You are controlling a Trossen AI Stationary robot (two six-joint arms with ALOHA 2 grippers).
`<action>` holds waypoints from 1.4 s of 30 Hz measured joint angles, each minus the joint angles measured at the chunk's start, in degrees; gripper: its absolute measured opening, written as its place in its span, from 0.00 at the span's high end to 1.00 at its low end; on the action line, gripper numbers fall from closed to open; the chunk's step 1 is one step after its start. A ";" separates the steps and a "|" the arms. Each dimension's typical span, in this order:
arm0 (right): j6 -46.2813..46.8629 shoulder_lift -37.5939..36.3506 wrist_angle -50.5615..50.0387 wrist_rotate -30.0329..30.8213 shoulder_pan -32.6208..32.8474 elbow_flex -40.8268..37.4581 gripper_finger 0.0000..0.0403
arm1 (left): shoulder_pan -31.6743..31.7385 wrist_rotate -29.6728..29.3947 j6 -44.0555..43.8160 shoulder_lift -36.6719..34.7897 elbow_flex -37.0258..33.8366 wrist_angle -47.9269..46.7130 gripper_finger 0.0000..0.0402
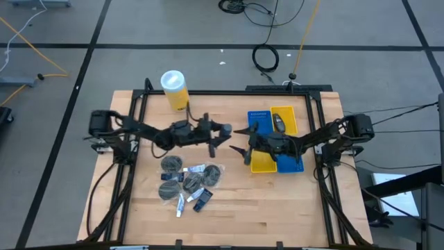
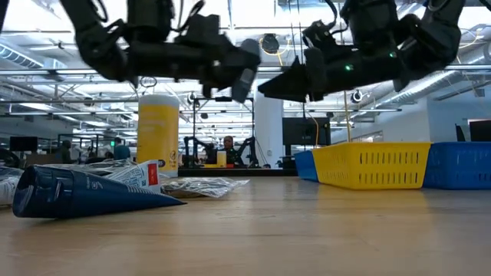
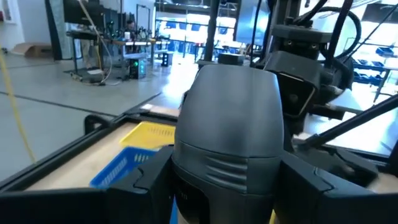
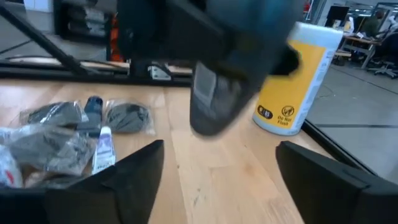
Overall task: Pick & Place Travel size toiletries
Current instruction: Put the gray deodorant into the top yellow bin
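Two grippers meet in the air above the middle of the table point(image 1: 291, 208), tip toward tip. The left gripper point(image 1: 223, 130) holds a grey tube-like toiletry point(image 3: 227, 140) between its fingers. This item fills the centre of the left wrist view; its long axis runs across the fingers, roughly upright. In the right wrist view the same item point(image 4: 214, 106) hangs as a grey blur, its lower end toward the table. The right gripper point(image 1: 241, 140) stands just beside that end, and its two fingers point(image 4: 124, 180) are spread wide with nothing between them. In the low view both grippers are well above the wood, close to each other; whether they touch cannot be told.

The other travel toiletries point(image 1: 187, 180) lie in a loose heap on the near left part of the table: grey round pouches point(image 4: 127, 117) in clear wrap, a thin white tube point(image 1: 180, 205) pointing toward the near edge, and a small dark packet point(image 1: 202, 201) beside it. In the low view a dark blue tube point(image 2: 84, 195) lies flat, its narrow end pointing right.

At the far left stands a yellow canister point(image 1: 175, 90) with a white lid. On the right lies the blue-and-yellow tray point(image 1: 284, 163), with one dark item point(image 1: 279, 123) in its far yellow compartment.
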 joint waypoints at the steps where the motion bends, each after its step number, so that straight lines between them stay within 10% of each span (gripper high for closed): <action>1: 0.26 0.00 0.01 0.12 0.00 0.39 0.22 | -0.15 -0.04 0.08 1.06 1.35 -0.13 0.50; 13: 1.53 0.00 2.73 4.43 0.57 1.17 0.26 | -1.64 -0.50 -0.62 8.45 10.15 -0.29 0.46; 27: 1.19 0.00 0.41 5.74 0.57 1.17 0.56 | -2.34 0.33 0.56 8.54 10.63 -0.92 0.42; 35: 3.79 -0.04 -8.37 12.29 0.57 1.06 0.56 | -1.18 3.67 4.00 -1.92 10.65 -20.95 0.19; 42: 11.89 -11.20 -31.02 16.45 -1.47 1.08 0.56 | -2.95 -8.99 5.27 -9.37 8.72 -42.52 0.08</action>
